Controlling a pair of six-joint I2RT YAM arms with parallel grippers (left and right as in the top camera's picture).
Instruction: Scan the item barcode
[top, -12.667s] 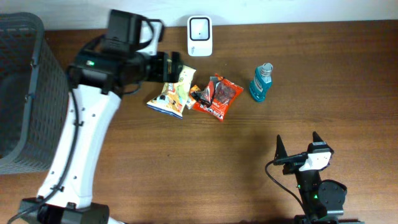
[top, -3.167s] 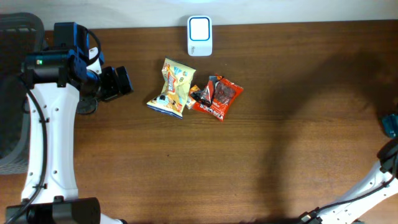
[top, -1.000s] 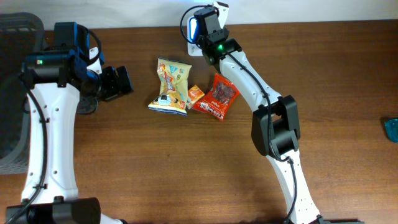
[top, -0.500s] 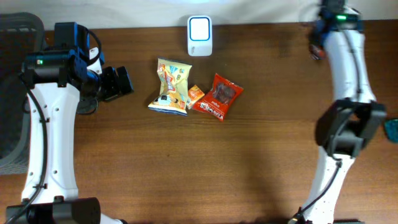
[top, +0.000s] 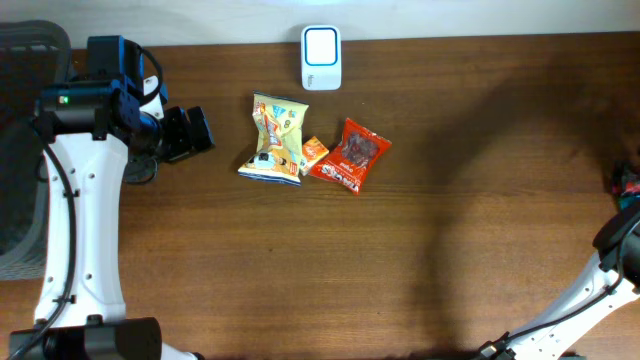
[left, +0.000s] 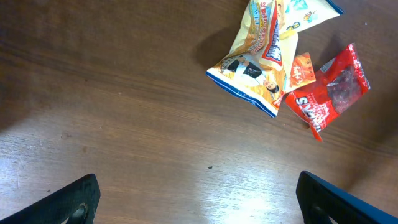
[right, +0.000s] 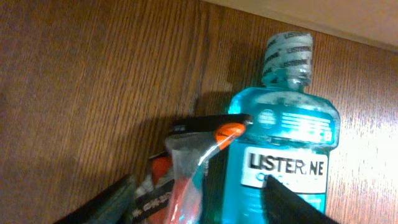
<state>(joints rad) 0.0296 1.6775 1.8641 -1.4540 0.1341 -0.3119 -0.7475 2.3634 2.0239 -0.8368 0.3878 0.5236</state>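
Big swing from the right arm: a second ago it was up at the scanner with a small item, and now it sits out at the far right edge of the counter. The right end effector has just gone from clamped to half open, and the dark packet lies loose between its fingers, right beside the mouthwash bottle. My read is that this item has had its pass at the reader and is being dropped off with the bottle as finished, so another item from the middle pile comes next. Across the way, the left end effector hangs wide and empty, just left of that pile. On to the count, big to small. There are two arms, one grey basket at the left edge and one mouthwash bottle. Then come one yellow snack bag, one red bag and one scanner at the back. Last are two little ones: the orange packet, tucked between the two bags, and the dark packet out on the right. That leaves three items still bunched just in front of the scanner.
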